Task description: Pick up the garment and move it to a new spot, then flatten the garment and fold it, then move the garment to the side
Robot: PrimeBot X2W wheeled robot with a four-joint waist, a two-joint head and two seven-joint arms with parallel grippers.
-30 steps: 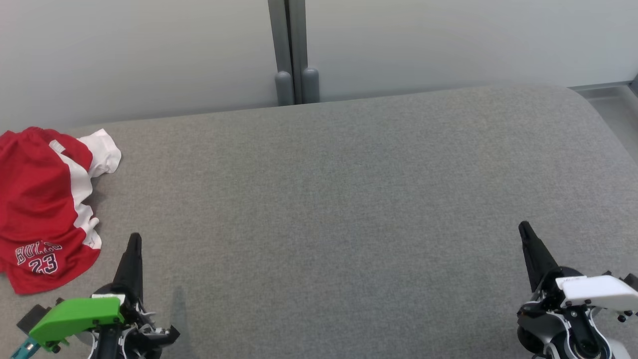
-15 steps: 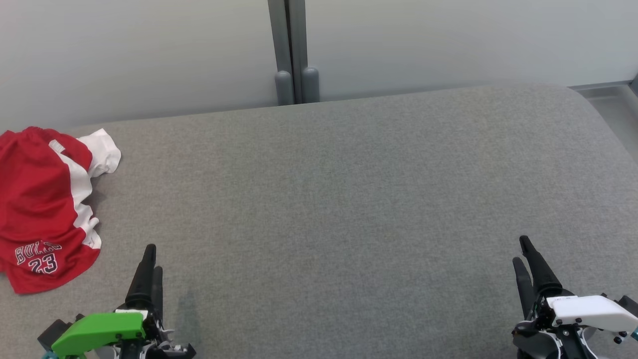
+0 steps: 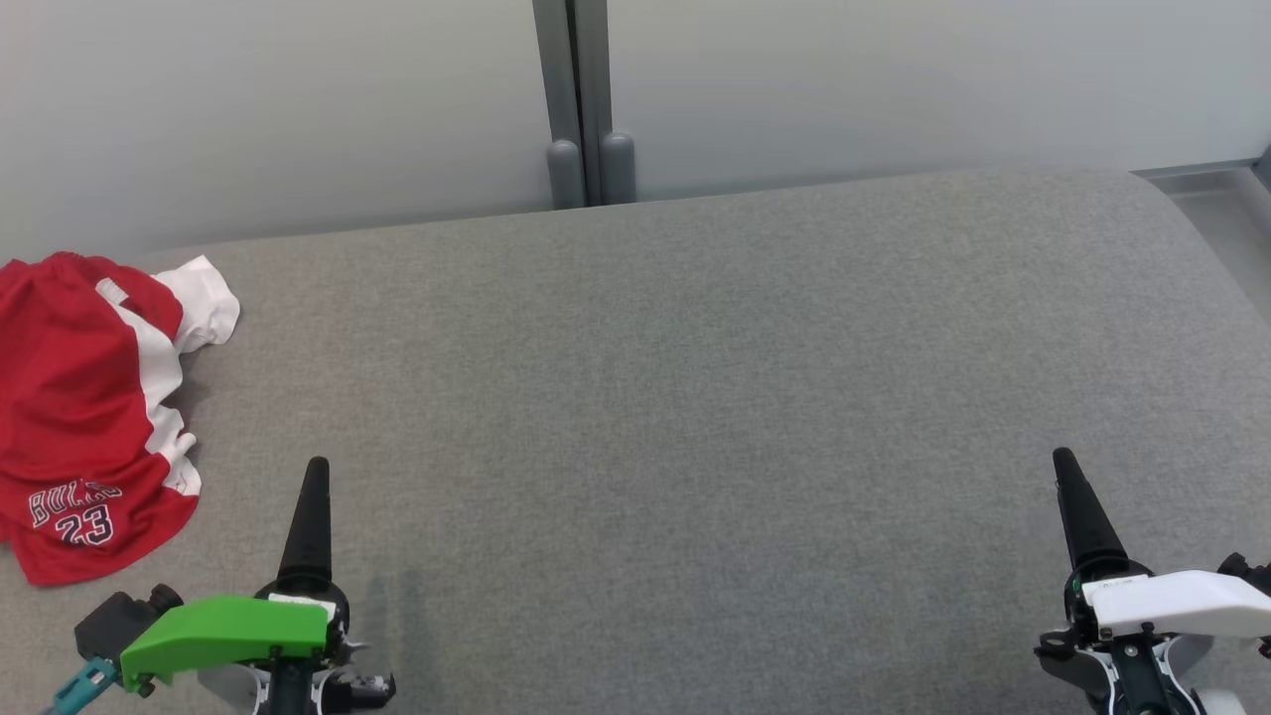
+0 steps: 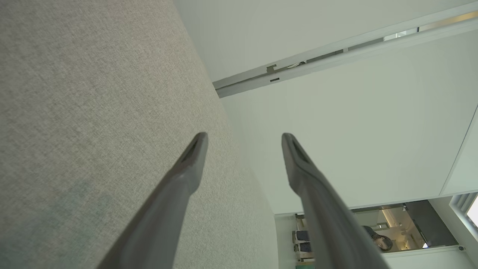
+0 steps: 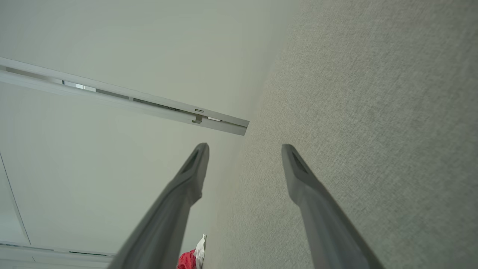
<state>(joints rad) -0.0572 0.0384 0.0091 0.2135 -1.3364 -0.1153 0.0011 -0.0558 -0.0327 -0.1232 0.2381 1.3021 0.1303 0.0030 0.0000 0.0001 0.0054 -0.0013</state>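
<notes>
The left jaws sit at the lower left of the head view, under a green cover (image 3: 223, 636). A single dark finger (image 3: 310, 526) points straight up the frame, hiding its partner beneath it. In the left wrist view the two fingers (image 4: 179, 186) stand spread wide with nothing between them. The grey fabric table (image 3: 645, 397) runs down that frame's left side and the pale wall (image 3: 298, 99) down its right, so the wrist is rolled onto its side. The right jaws mirror this at the lower right of the head view, under a white cover (image 3: 1172, 601), with one finger (image 3: 1087, 521) leaning slightly left. Its wrist view shows the fingers (image 5: 302, 186) parted and empty, with the table on the right.

Half a second ago each arm showed two fingers close together and lower in the head view. Now the tips reach higher and only one finger shows per arm. Over the last second the left tip has also shifted rightward. The garment has not moved.

The garment (image 3: 70, 417), red and white shorts, lies crumpled on the table at the left edge of the head view, well apart from the left jaws. A scrap of it (image 5: 190, 257) shows at the bottom of the right wrist view. Near its lower hem is the lettering (image 3: 74, 511) "BULLS" above "23".
</notes>
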